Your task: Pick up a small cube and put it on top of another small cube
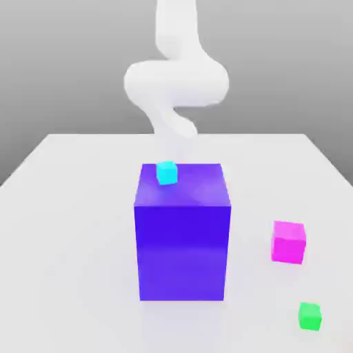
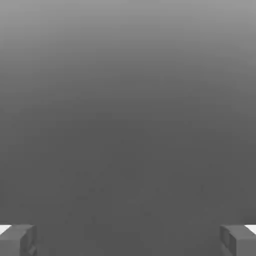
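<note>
The small cube, plain magenta-pink (image 1: 288, 242), rests on the white table toward the exterior view's right. The other small cube, tiny and bright green (image 1: 309, 316), lies nearer the front edge, a short way from the magenta one and apart from it. My white arm (image 1: 176, 83) curls above the table's far side, well back from both cubes. In the hand view my gripper (image 2: 128, 241) is open, its two grey fingertips (image 2: 17, 240) far apart with nothing between them, facing a plain grey background.
A big blue-purple cube (image 1: 183, 231) stands in the middle of the table (image 1: 69, 241), between the arm and the front edge. A tiny cyan cube (image 1: 166, 172) sits on its top near the back left corner.
</note>
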Controlling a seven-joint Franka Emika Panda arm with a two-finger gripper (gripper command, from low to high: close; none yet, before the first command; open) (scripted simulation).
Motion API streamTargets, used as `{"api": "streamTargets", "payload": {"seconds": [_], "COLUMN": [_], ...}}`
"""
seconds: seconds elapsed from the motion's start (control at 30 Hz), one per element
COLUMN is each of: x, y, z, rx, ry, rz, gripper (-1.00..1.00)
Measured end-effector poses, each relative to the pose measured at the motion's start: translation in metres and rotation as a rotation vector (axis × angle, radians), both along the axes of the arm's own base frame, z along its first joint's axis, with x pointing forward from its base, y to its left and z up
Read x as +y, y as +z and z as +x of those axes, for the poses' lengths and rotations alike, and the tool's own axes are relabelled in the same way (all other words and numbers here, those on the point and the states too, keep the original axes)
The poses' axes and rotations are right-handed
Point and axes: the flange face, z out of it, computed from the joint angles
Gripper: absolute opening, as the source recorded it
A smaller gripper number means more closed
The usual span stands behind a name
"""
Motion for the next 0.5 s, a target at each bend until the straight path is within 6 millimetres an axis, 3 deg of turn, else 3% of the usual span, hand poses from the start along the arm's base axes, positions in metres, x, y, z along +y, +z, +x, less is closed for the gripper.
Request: {"api": "streamTargets", "payload": {"seconds": [0.1, 0.23, 0.37, 0.5], "x": [0.050, 0.115, 0.170, 0.209], "y": [-0.074, -0.174, -0.275, -0.376], "z": [0.023, 0.023, -0.008, -0.071], "rx": [0.105, 0.234, 0.358, 0.488], "ry": [0.176, 0.414, 0.665, 0.946], "rz": [-0.069, -0.165, -0.268, -0.389], "gripper": [0.00, 0.00, 0.00, 0.00]}}
